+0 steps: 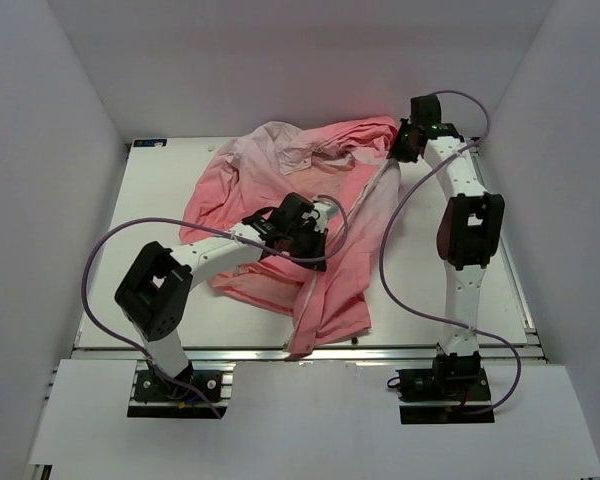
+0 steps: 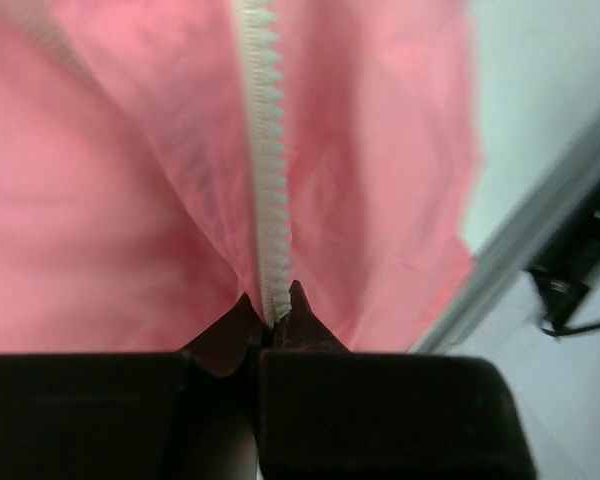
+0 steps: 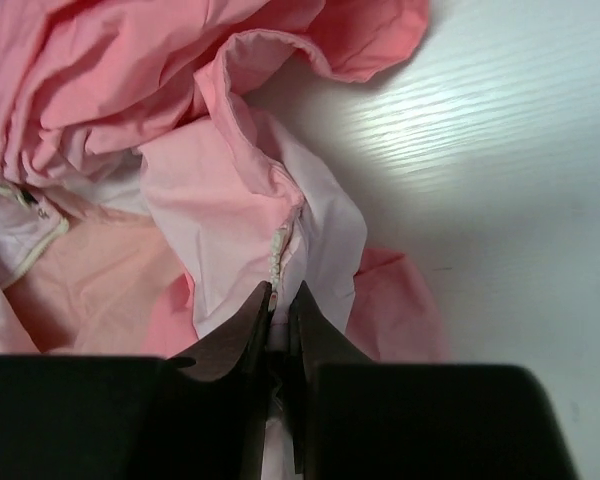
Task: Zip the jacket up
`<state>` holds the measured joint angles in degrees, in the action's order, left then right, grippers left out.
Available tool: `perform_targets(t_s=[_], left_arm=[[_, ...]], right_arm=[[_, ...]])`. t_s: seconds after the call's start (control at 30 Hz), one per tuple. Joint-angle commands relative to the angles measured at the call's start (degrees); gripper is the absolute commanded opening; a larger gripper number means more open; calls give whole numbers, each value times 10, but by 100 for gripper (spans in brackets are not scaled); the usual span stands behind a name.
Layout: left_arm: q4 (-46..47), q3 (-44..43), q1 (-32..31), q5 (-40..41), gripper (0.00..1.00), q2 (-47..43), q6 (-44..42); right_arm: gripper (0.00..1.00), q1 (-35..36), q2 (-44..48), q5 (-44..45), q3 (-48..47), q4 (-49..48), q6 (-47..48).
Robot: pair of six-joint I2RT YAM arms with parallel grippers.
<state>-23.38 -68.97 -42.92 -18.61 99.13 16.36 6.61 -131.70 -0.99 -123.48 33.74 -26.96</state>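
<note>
A pink jacket (image 1: 340, 270) lies in a crumpled heap in the middle of the white table (image 1: 160, 200). It is pale pink at the far end, toward 12 o'clock, and darker pink at the near end. One long flap of it runs down toward 6 o'clock and reaches the near edge of the table.

The left gripper (image 1: 310, 245) is over the middle of the jacket. In the left wrist view, the left gripper (image 2: 276, 318) has its two black fingers pressed together on the white zipper (image 2: 268, 150). The zipper teeth run straight up toward 12 o'clock from the fingertips, with pink cloth on both sides.

The right gripper (image 1: 397, 150) is at the far right corner of the jacket, at about 1 o'clock from the heap. In the right wrist view, the right gripper (image 3: 280, 300) has its fingers pinched tight on a pale pink fold of the jacket (image 3: 230, 200). A short bit of white zipper (image 3: 277, 248) shows just above the fingertips. Bare table (image 3: 500, 180) lies at 3 o'clock from that fold.
</note>
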Motion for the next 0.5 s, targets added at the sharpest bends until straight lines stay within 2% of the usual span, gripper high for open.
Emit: perform_targets(t_s=[0.0,0.1,0.13,0.23,0.33,0.43,0.47], left_arm=[[43,-35,-47,-88,0,1,0],[94,-54,-71,-146,0,23,18],[128,-56,-74,-194,0,28,26],[179,-52,-77,-252,0,41,57],[183,-35,-77,-217,0,41,71],[201,-10,-53,-183,0,46,97],[209,0,-23,-183,0,50,113]], right_arm=[[0,-38,72,110,-40,7,23],[0,-70,96,147,-30,27,29],[0,-83,108,157,-27,26,38],[0,-91,119,139,-42,17,63],[0,-85,118,76,-47,5,71],[6,-47,98,87,-43,-13,76],[6,-19,88,93,-45,-22,84]])
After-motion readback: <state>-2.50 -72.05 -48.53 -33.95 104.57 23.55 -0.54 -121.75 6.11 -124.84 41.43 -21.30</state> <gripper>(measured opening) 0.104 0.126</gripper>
